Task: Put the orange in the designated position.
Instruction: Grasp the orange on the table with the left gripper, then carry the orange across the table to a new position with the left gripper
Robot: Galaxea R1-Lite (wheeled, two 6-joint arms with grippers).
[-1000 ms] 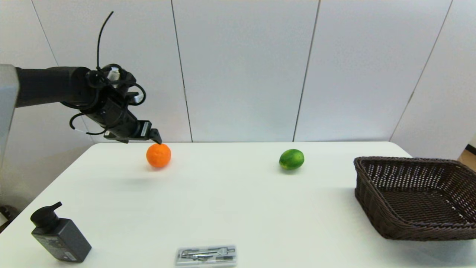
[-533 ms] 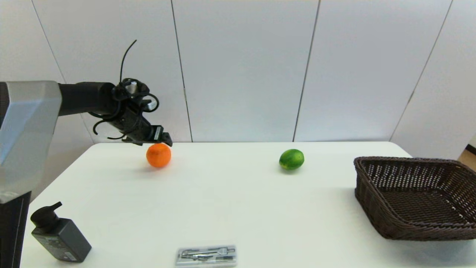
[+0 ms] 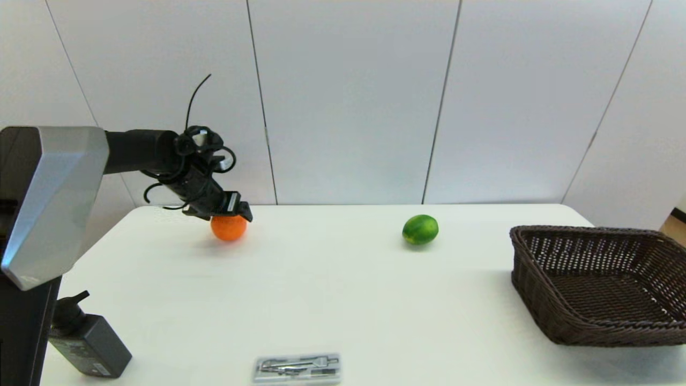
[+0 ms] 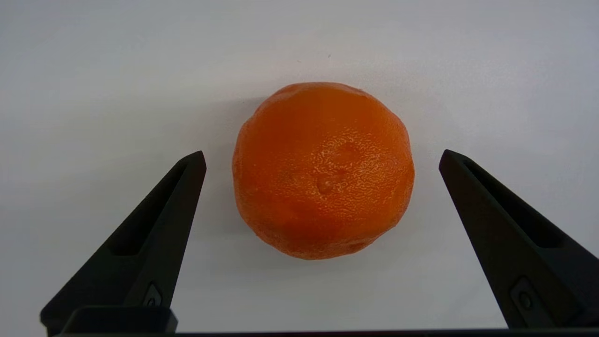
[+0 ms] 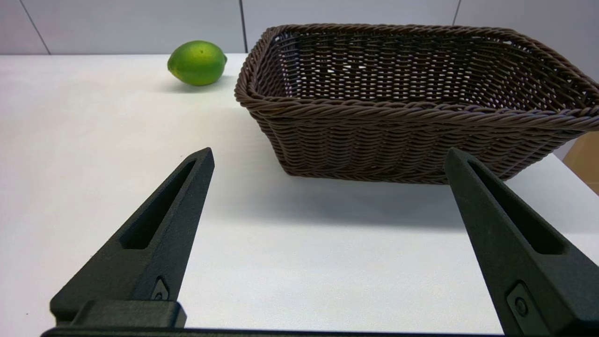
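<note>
Overhead, the left gripper point(image 3: 231, 210) is hanging directly above the orange point(image 3: 229, 228), its two black fingers point(image 4: 154, 243) spread wide and flanking the fruit on either side without touching it. The orange is sitting on the white table point(image 3: 332, 289) near the far left corner, close to the back edge. Being nearly round, it is showing no clear long axis; in the left wrist view a small dimple in its pebbled skin is facing up toward the camera. At the near left corner a black pump bottle point(image 3: 86, 343) is standing upright, and a clear flat case point(image 3: 298, 369) is resting at the near edge around the middle. Further right, a green fruit point(image 3: 420, 229) is lying with its longer side running across the table, well apart from the orange. At the far right a dark brown wicker basket point(image 3: 536, 300) is standing on the tabletop. The right gripper point(image 5: 327, 168) is waiting low over the table in front of the basket, fingers held apart and gripping nothing. Pale wall panels with thin dark seams are closing off the room behind the table.
</note>
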